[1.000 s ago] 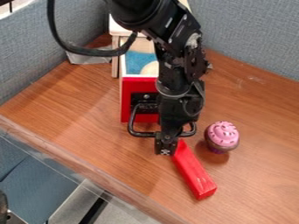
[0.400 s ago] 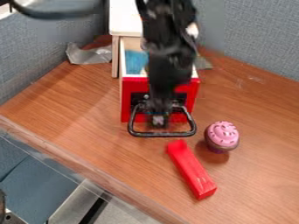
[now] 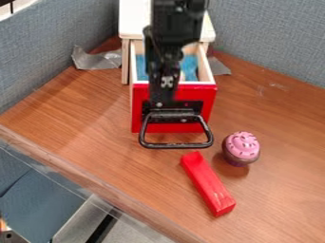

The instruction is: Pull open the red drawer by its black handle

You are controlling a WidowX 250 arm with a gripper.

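In the camera view, the black robot gripper [image 3: 162, 97] is by the front of the red-fronted wooden drawer [image 3: 141, 96]. I can't tell how wide it is open or if it grabs anything. The drawer sticks out of a white-topped wooden box [image 3: 134, 19]. Its bent black metal handle [image 3: 175, 145] is on its front. A long red block [image 3: 209, 185] lies in front of the drawer, and a pink-topped toy cupcake [image 3: 241, 148] sits near the block.

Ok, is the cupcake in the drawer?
No, the cupcake sits on the table, outside the drawer.

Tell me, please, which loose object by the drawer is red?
The long block lying before the black handle; the cupcake beside it is pink-topped.
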